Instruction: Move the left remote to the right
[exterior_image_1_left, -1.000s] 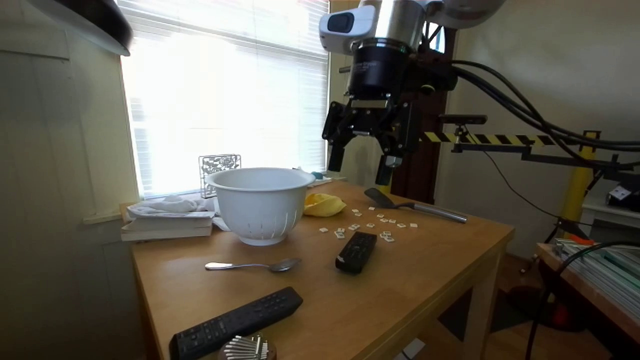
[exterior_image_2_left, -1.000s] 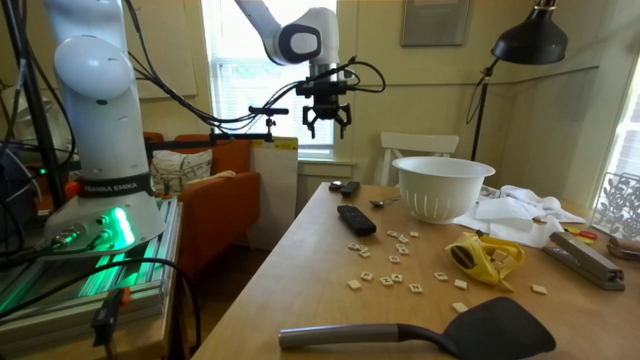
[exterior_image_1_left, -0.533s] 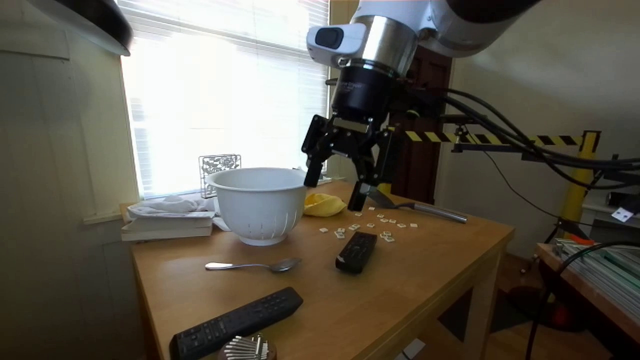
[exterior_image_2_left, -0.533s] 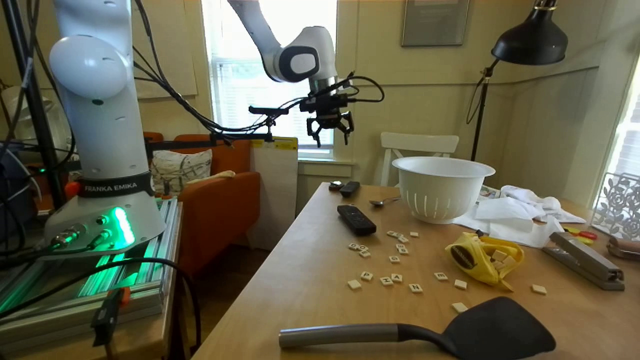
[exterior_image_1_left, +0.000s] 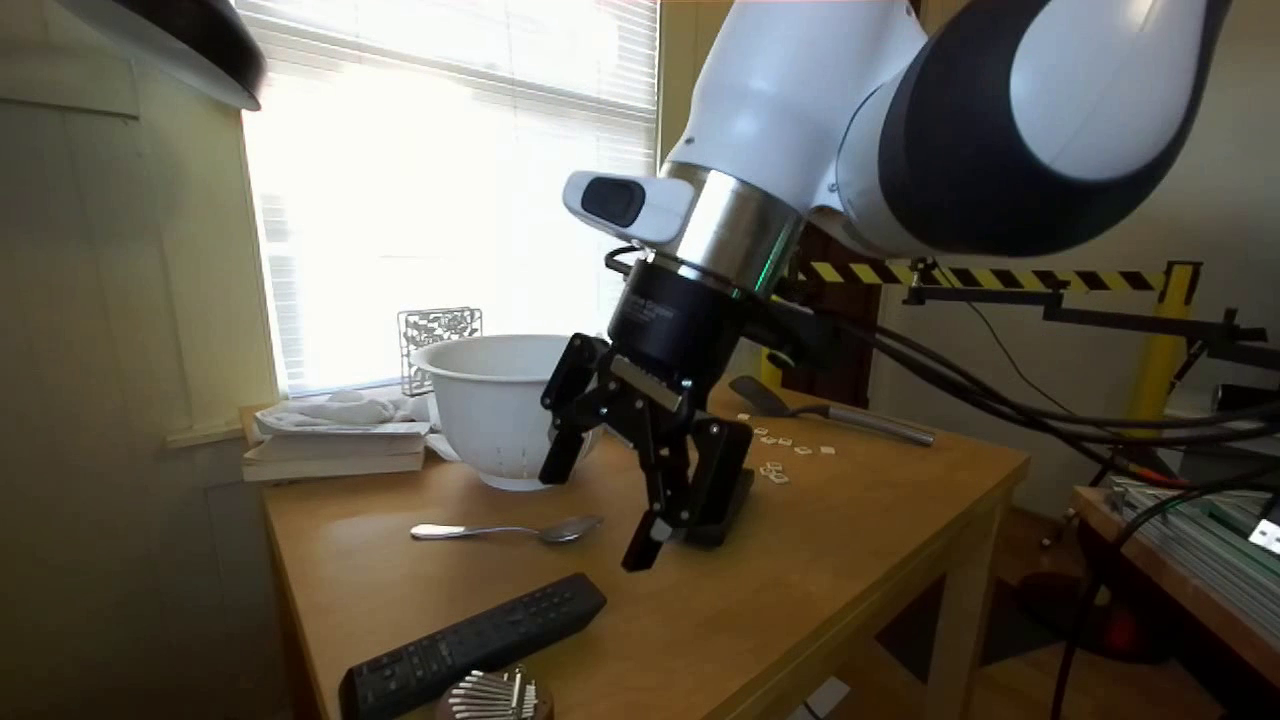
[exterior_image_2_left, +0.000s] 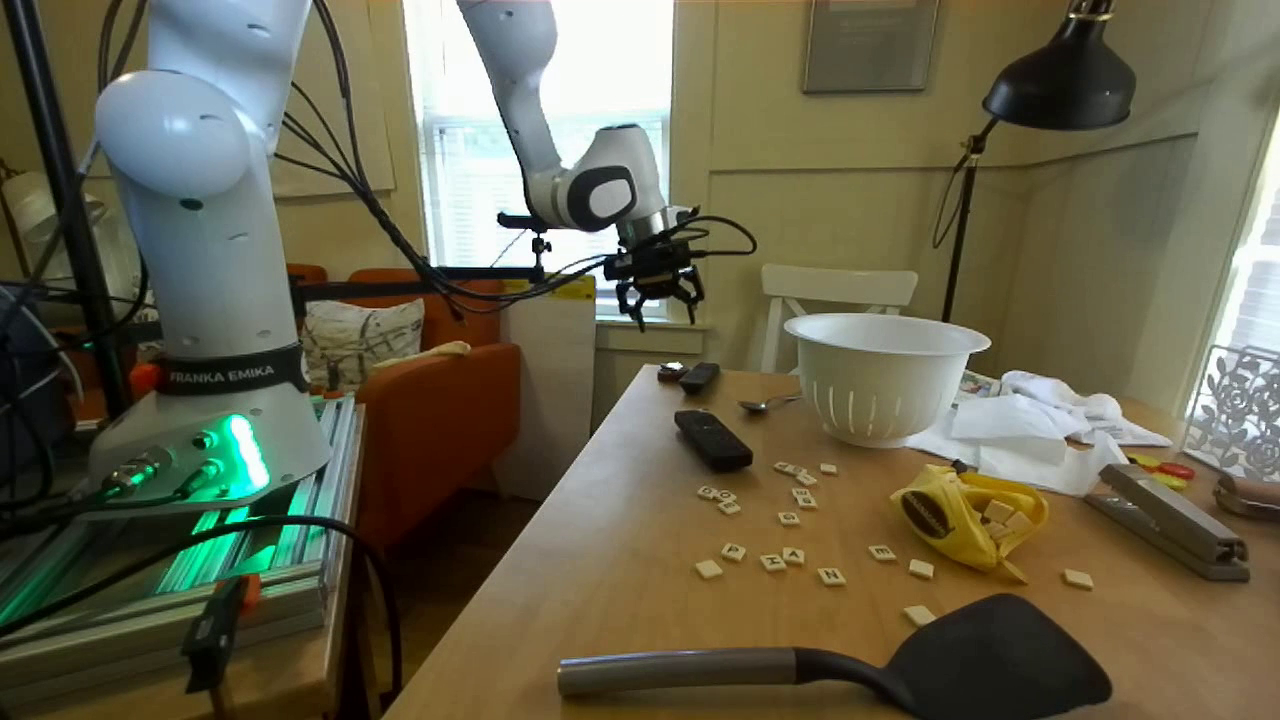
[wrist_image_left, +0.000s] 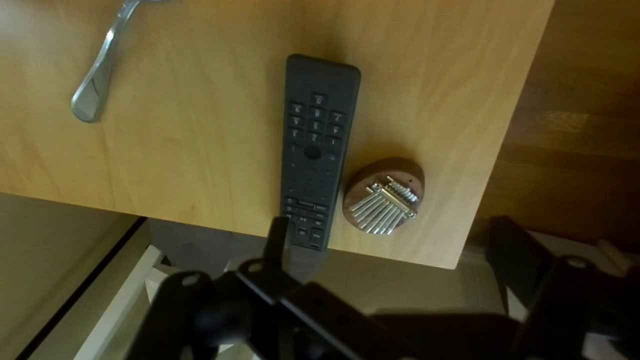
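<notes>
The long slim black remote lies flat near the end of the table. It also shows in an exterior view and in the wrist view, where one end reaches the table's edge. The shorter black remote lies further along the table; in an exterior view my gripper partly hides it. My gripper is open, empty and tilted, in the air above the table. In an exterior view it hangs above the long remote's end of the table. In the wrist view its fingers are spread wide.
A small brown thumb piano sits close beside the long remote. A spoon and a white colander stand nearby. A spatula, loose letter tiles, a yellow bag and a stapler lie further off.
My gripper has moved down and tilted, coming over the near part of the table toward the long remote. It stays open. The remotes and other objects have not moved.
</notes>
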